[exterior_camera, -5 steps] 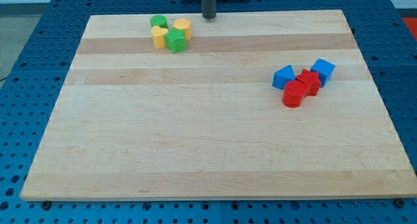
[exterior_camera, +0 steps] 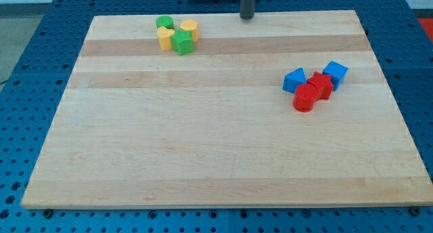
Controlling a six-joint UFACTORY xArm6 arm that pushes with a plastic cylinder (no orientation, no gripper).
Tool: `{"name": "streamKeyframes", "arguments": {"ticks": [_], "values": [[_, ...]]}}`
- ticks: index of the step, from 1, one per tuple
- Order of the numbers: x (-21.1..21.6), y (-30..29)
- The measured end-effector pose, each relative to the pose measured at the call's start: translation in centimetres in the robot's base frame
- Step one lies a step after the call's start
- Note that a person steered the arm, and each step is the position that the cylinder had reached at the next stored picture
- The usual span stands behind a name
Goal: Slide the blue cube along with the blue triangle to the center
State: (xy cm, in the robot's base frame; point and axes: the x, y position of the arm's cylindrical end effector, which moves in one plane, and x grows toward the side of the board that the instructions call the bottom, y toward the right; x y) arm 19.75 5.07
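Two blue plastic blocks, blue cube point(exterior_camera: 335, 73) and blue triangle point(exterior_camera: 293, 80), flanking red blocks point(exterior_camera: 313, 91) at right, mid-depth, well right of centre. My tip point(exterior_camera: 247, 17) at far edge, apart, presumably heading right to push leftward. No pincer fitted.

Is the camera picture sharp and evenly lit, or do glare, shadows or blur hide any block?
Camera view: sharp and evenly lit, no glare on the wooden board; the blue cube, blue triangle and other blocks cast only faint, short shadows; my tip, at the view's top edge, looks slightly soft; the board's sides narrow toward the top from perspective.
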Motion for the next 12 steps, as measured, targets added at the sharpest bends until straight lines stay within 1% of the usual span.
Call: {"name": "streamKeyframes", "arguments": {"ticks": [2,5,7,9,12], "values": [[0.6,0.0],[0.3,0.0],[0.3,1.1],[1.9,3.0],[2.1,3.8]]}}
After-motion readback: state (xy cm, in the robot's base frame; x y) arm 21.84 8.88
